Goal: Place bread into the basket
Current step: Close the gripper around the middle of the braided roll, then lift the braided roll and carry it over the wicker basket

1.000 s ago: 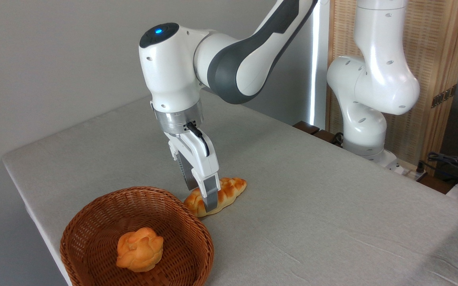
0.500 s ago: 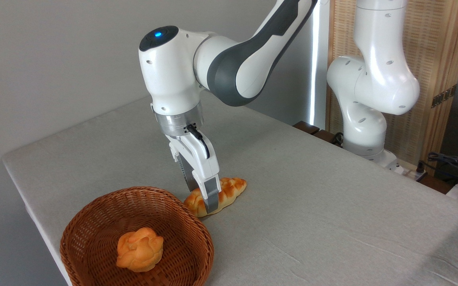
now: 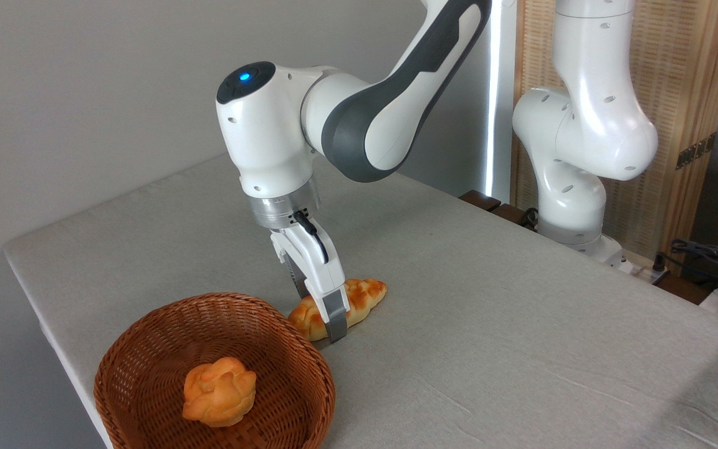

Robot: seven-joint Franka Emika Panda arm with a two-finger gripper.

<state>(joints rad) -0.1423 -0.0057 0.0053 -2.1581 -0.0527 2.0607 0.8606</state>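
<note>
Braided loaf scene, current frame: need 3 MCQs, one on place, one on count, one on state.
1. Where is the braided loaf?
A. On the table beside the basket
B. Inside the basket
C. Held in the air

2. How many baked items lie in the basket?
A. None
B. One
C. Three

3. How does the claw stand?
A. High above the table
B. Over the basket
C. Down at the loaf, near finger across its front

Key: 1 A, the loaf lies on the cloth just right of the rim. 2 B, only the round bun is inside. 3 C, the finger reaches table level in front of the loaf.
</note>
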